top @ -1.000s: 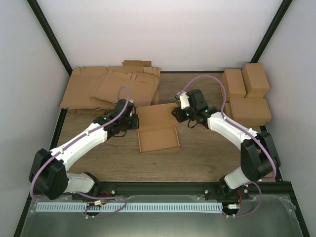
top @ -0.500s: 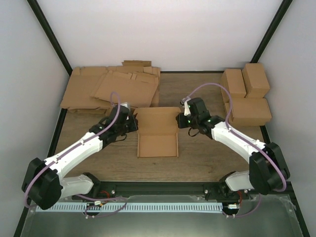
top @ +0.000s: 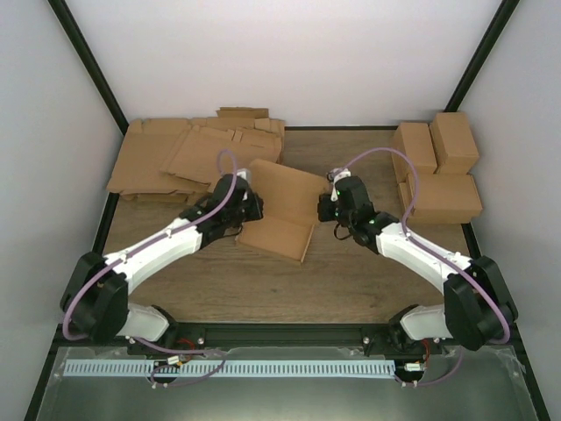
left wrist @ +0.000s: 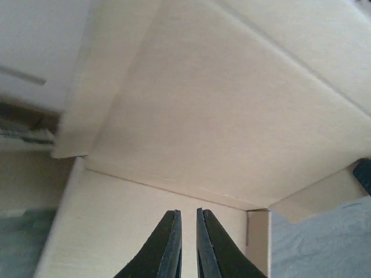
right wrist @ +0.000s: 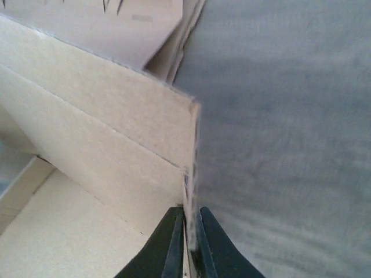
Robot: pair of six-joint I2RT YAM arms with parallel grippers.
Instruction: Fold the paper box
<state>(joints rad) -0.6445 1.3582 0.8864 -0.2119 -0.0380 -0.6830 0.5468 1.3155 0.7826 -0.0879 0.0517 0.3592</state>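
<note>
Top view: small brown cardboard paper box (top: pixel 285 206), part-folded, tilted above mid-table. Left gripper (top: pixel 250 208) and right gripper (top: pixel 326 208) flank it, fingertips hidden.
Left wrist: fingers (left wrist: pixel 171 243) nip nothing, in front of the box.
Right wrist: fingers (right wrist: pixel 171 243) pinch its panel edge; bare wooden table (right wrist: pixel 278 145) rightward.

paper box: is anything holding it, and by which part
The right gripper pinches the paper box by its right side wall's edge; the left gripper is shut at its left side, holding nothing.

White walls (top: pixel 289 61) are closing in the wooden table (top: pixel 289 289) on three sides, black posts (top: pixel 90 66) are running up the back corners, and soft even light is falling everywhere.
</note>
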